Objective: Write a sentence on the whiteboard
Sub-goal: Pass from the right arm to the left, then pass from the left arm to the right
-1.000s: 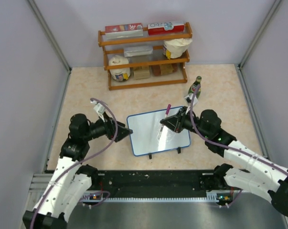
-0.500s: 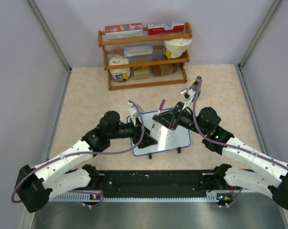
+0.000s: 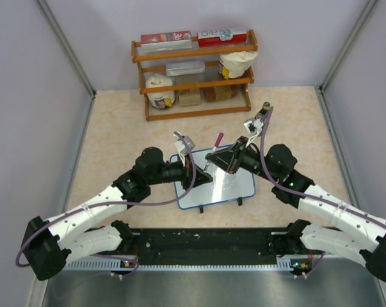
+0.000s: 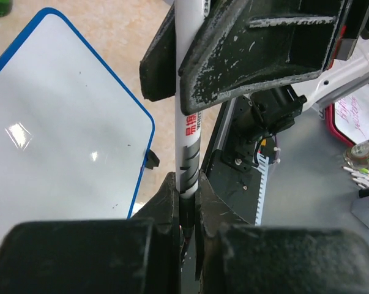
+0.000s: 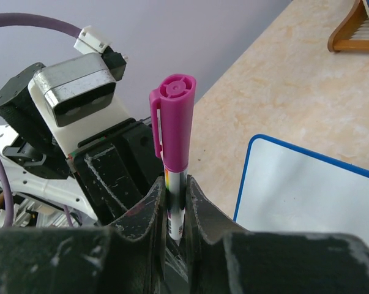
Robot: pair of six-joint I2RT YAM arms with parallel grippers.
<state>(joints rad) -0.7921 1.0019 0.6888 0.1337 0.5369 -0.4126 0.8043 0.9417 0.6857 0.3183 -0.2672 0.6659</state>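
Note:
The whiteboard (image 3: pixel 234 184), white with a thin blue frame, lies flat mid-table; it also shows in the left wrist view (image 4: pixel 55 122) and the right wrist view (image 5: pixel 306 196). Above its far left part a marker (image 3: pixel 212 152) with a magenta cap (image 5: pixel 175 119) is held tilted. My right gripper (image 3: pixel 214 157) is shut on its white barrel just below the cap (image 5: pixel 175 196). My left gripper (image 3: pixel 205 174) is shut on the same marker's lower end (image 4: pixel 187 196), where the white barrel (image 4: pixel 189 122) meets a dark section. The two grippers meet nose to nose over the board.
A wooden shelf (image 3: pixel 194 73) with boxes and tubs stands at the back wall. A green bottle (image 3: pixel 265 109) stands to the right, partly behind the right arm's cable. Grey walls close in both sides. A black rail (image 3: pixel 205 240) runs along the near edge.
The left arm swung right from beside the board to over it, and its open jaws closed on the marker's lower end. The right gripper lifted the marker slightly and moved left.

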